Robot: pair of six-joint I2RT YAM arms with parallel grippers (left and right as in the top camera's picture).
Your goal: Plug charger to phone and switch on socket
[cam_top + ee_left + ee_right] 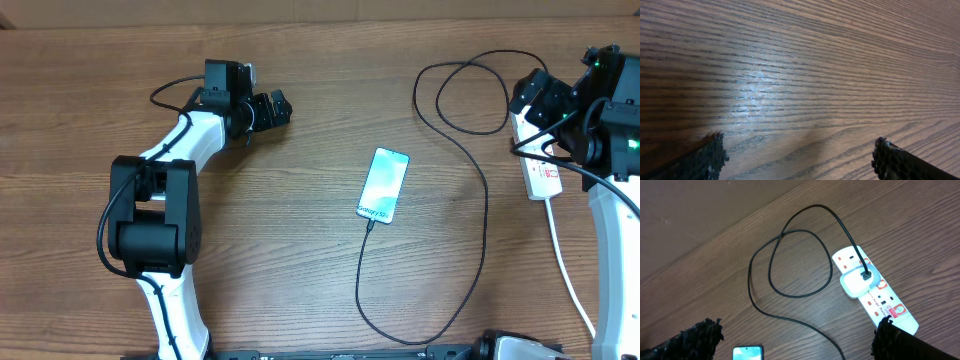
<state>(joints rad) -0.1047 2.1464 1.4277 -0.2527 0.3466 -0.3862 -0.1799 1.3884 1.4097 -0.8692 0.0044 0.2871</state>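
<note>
The phone [383, 185] lies face up mid-table, its teal screen lit; its top edge shows in the right wrist view [747, 353]. The charger cable [484, 215] runs from the phone's near end, loops along the front and coils toward the socket [545, 175]. Whether its tip sits inside the phone I cannot tell. In the right wrist view the cable [790, 292] enters a white adapter [857, 282] plugged into the socket [880, 300]. My right gripper [800, 330] hangs open above the socket's far end [528, 100]. My left gripper [278, 108] is open over bare wood [800, 147].
The socket's thick white cord [565, 270] trails toward the front right edge. The left arm's base [240, 353] stands at the left, the right arm's white link [615, 240] at the far right. A wall or board [700, 210] borders the table's far side.
</note>
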